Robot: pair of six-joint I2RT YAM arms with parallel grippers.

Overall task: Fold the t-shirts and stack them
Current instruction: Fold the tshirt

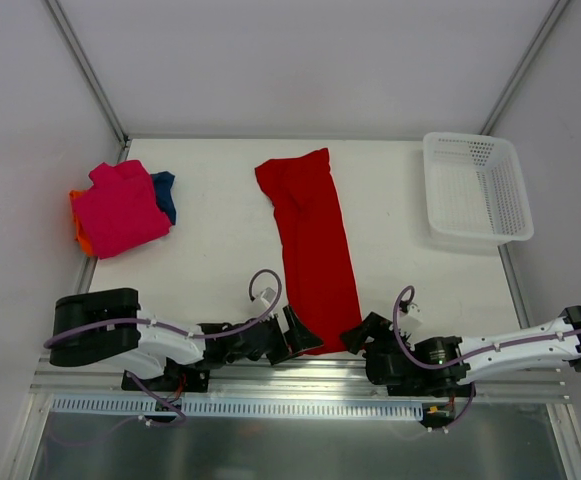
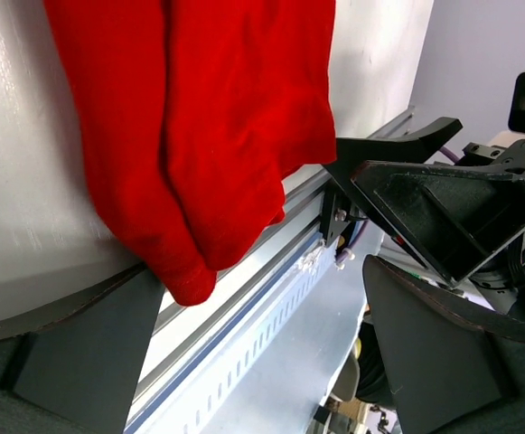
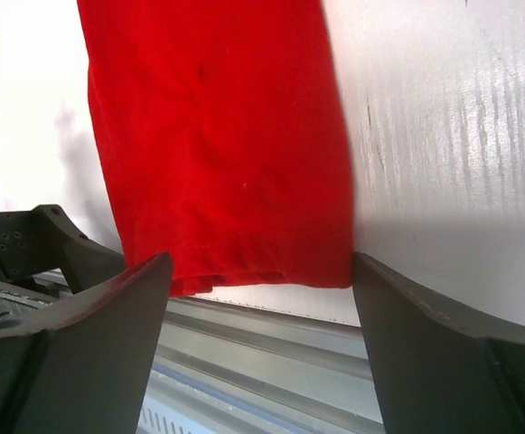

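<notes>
A bright red t-shirt lies in a long narrow strip down the middle of the table, its near hem at the front edge. My left gripper is open at the hem's left corner, and the red cloth hangs just ahead of its jaws. On the hem's right side my right gripper is open, its jaws straddling the red hem without touching it. At the back left, a magenta-pink t-shirt tops a pile, with orange and dark blue cloth showing beneath.
A white mesh basket stands at the back right of the table. The aluminium rail runs along the front edge just under both grippers. White walls close in the table at the left, right and back.
</notes>
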